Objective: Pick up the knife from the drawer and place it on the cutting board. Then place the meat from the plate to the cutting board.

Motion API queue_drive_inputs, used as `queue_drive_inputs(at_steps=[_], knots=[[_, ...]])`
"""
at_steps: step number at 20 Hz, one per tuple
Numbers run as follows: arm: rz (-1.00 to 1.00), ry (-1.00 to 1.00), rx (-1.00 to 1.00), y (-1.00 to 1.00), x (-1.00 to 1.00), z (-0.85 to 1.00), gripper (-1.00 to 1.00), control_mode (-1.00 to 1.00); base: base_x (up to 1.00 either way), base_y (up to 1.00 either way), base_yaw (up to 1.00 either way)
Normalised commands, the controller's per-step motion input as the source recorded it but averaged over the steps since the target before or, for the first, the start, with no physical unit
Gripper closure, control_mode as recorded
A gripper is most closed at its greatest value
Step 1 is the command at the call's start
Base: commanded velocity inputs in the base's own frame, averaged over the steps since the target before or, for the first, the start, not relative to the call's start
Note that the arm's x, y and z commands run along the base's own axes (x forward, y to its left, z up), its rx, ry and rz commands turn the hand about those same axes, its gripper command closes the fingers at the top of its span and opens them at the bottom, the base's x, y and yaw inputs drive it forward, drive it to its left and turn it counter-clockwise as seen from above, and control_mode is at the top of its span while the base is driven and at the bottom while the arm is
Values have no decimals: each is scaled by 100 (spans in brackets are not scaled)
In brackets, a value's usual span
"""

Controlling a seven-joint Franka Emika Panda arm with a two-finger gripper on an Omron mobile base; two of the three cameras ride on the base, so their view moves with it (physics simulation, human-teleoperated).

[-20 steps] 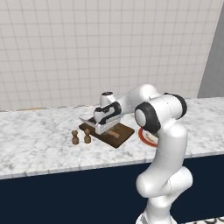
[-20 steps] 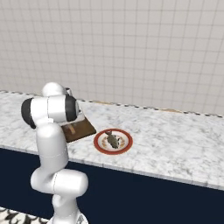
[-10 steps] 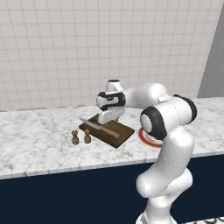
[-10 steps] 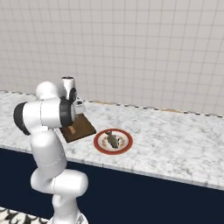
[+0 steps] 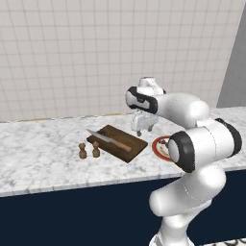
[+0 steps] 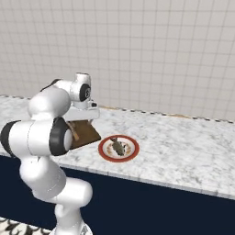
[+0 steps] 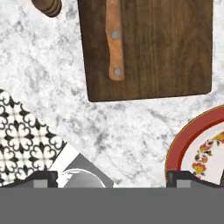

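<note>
The knife lies flat on the dark brown cutting board, its tan handle toward the plate. My gripper hangs open and empty just right of the board, above bare counter between the board and the plate's red rim. Its fingertips stand wide apart. The red-rimmed plate holds the small brownish-grey meat. In the left base view my arm covers part of the plate. The drawer is out of view.
Two small wooden shakers stand on the marble counter left of the board; one shaker is at the hand view's top edge. The navy cabinet front runs below the counter. Patterned floor lies past the counter's front edge.
The gripper has let go of the knife, which now rests on the board. The hand has risen and swung right, off the board toward the plate.
</note>
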Motion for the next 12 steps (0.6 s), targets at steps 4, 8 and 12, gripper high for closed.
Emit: queue_drive_inputs(at_steps=[4, 8, 12], knots=[[28, 0, -13, -98, -86, -5, -100, -100, 0, 0, 0], [4, 0, -6, -100, -17, -21, -100, -100, 0, 0, 0], [0, 0, 6, -100, 0, -13, -100, -100, 0, 0, 0]])
